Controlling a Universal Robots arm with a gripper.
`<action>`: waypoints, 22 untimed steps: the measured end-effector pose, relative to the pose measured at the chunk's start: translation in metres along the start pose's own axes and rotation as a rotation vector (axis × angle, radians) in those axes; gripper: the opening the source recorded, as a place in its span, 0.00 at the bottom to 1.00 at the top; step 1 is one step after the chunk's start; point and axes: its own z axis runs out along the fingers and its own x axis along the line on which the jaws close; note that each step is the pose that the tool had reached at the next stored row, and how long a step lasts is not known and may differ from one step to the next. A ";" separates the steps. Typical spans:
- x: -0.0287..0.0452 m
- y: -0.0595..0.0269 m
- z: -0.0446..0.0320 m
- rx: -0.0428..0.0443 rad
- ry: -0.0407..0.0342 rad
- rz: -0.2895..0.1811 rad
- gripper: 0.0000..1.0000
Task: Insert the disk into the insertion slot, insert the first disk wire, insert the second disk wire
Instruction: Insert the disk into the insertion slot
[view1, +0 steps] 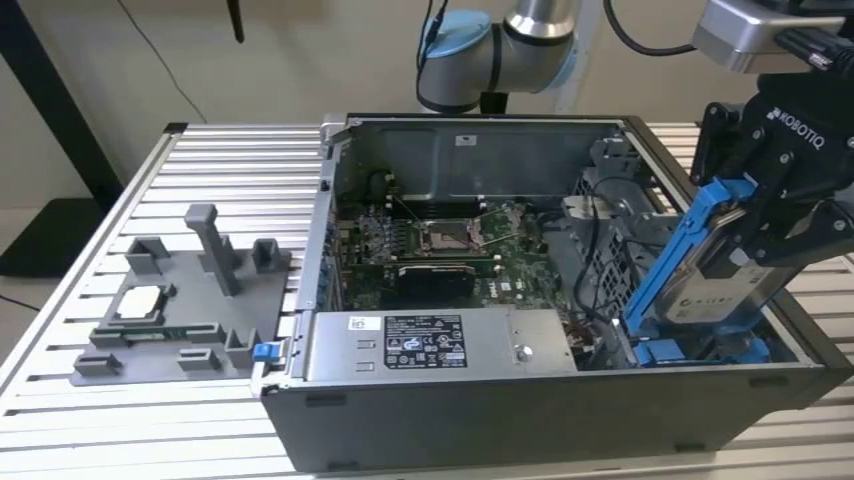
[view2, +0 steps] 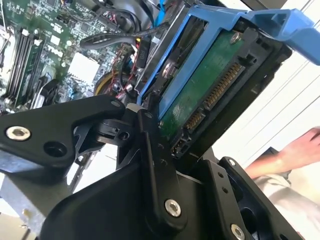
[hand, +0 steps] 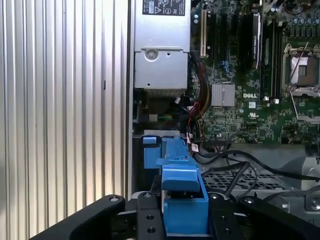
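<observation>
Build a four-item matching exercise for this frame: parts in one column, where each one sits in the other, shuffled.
Things
1. disk
2. power-supply box
3. grey parts fixture
4. processor socket

Places
A. on the slatted table, at the exterior view's left of the computer case
B. middle of the motherboard
C. held tilted in the jaws, over the case's end at the exterior view's right
D. along the case wall nearest the exterior camera

Pairs: 1-C, 2-D, 3-A, 4-B
</observation>
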 end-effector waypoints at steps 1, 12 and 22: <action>-0.0001 -0.0001 0.0008 0.0000 0.0000 0.001 0.00; -0.0016 -0.0016 0.0124 -0.0016 -0.0005 0.008 0.00; -0.0044 -0.0051 0.0298 -0.0032 -0.0004 0.008 0.00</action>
